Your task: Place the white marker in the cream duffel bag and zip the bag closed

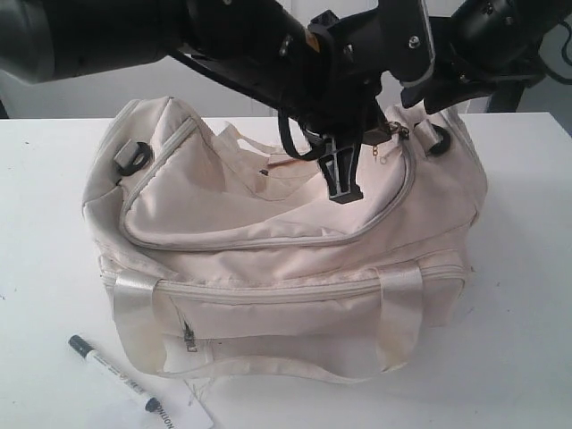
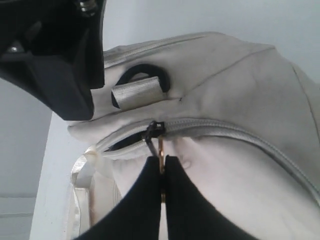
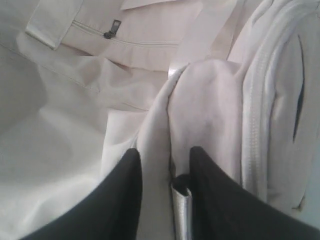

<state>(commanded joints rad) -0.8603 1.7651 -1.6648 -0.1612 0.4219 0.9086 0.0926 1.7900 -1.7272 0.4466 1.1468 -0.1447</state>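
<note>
- The cream duffel bag (image 1: pixel 268 223) sat on the white table (image 1: pixel 518 295), with its front pocket facing the exterior camera.
- The white marker (image 1: pixel 116 374) lay on the table outside the bag, just before its left front corner. Its lower end lay beside a printed paper tag (image 1: pixel 186 416).
- The left gripper (image 2: pixel 162 160) had its jaws pressed almost together on the gold pull (image 2: pixel 161 149), which hung from the dark slider (image 2: pixel 152 131) of the top zipper.
- That slider sat near a black ring (image 2: pixel 142 68) at the bag's end, and a short dark gap showed beside it.
- The right gripper (image 3: pixel 165 150) had its jaws partway closed, holding nothing just above the bag's cream fabric.
</note>
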